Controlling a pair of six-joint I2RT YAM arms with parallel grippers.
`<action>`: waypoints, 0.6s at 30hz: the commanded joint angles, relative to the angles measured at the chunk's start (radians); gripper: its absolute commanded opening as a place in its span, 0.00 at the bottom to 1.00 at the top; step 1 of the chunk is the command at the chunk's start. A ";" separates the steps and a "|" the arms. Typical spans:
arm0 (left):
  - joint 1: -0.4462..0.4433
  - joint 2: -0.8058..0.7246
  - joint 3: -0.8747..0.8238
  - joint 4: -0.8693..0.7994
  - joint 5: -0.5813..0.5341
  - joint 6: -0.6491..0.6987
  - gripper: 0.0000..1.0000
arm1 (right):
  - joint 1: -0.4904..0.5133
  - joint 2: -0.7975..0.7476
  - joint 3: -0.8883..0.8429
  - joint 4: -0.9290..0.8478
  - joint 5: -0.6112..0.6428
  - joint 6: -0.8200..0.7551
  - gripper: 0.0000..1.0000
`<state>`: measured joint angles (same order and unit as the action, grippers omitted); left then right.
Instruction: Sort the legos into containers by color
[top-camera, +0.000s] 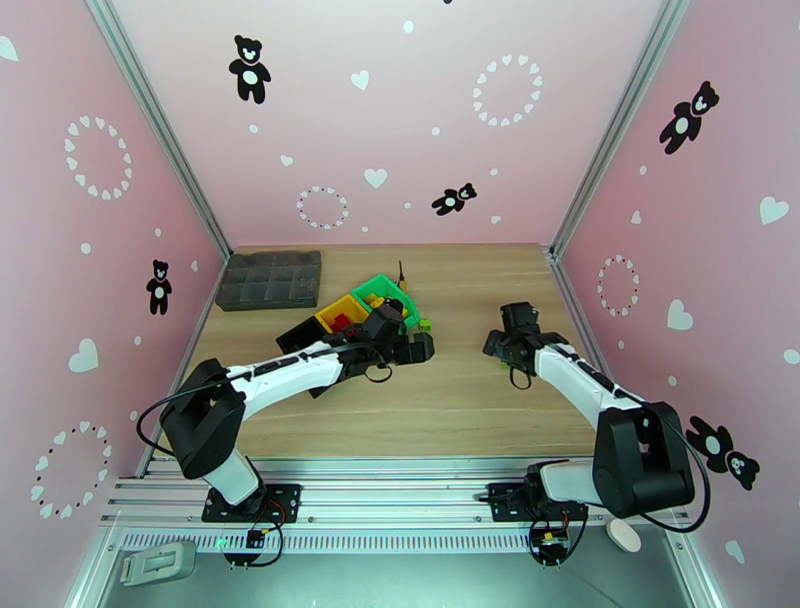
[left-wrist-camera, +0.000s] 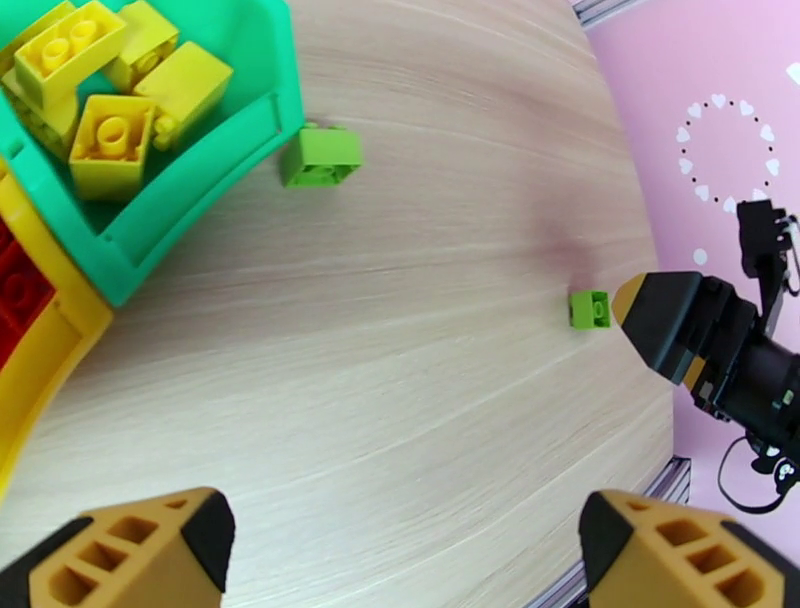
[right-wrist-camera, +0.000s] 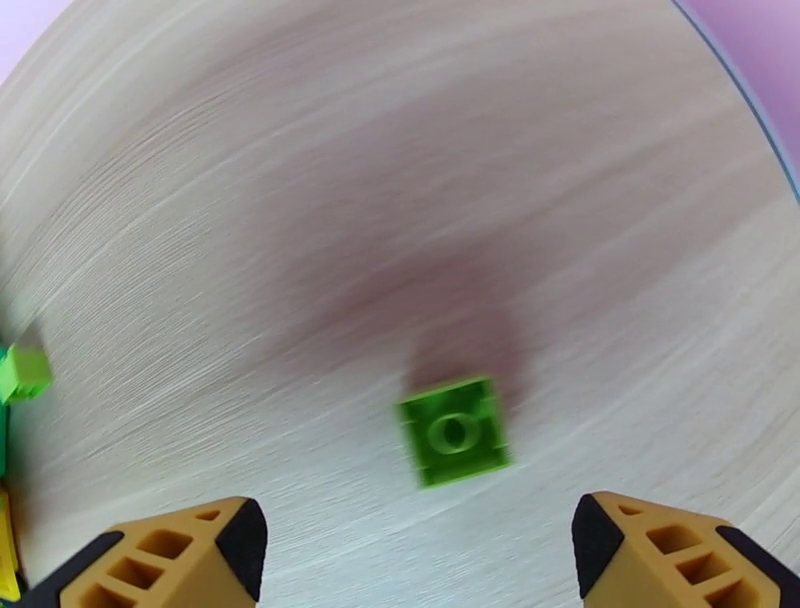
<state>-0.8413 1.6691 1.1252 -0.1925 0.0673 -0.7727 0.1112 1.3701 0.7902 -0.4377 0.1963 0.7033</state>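
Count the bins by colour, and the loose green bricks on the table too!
Black bin: 1
Yellow bin: 1
Green bin: 1
Loose green bricks: 2
Total: 5

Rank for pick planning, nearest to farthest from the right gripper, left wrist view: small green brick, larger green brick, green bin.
1. small green brick, beside the right gripper
2. larger green brick, beside the bin
3. green bin, far left
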 joint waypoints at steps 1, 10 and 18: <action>-0.011 0.013 0.030 0.039 0.022 -0.017 0.97 | -0.037 0.034 -0.014 0.045 -0.063 -0.003 0.84; -0.011 -0.005 -0.001 0.047 0.014 -0.021 0.97 | -0.042 0.202 0.049 0.078 -0.100 -0.045 0.73; -0.011 -0.003 -0.002 0.049 0.014 -0.022 0.97 | -0.042 0.219 0.051 0.086 -0.091 -0.044 0.62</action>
<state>-0.8413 1.6691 1.1252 -0.1635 0.0708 -0.7906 0.0700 1.5795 0.8135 -0.3614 0.1059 0.6655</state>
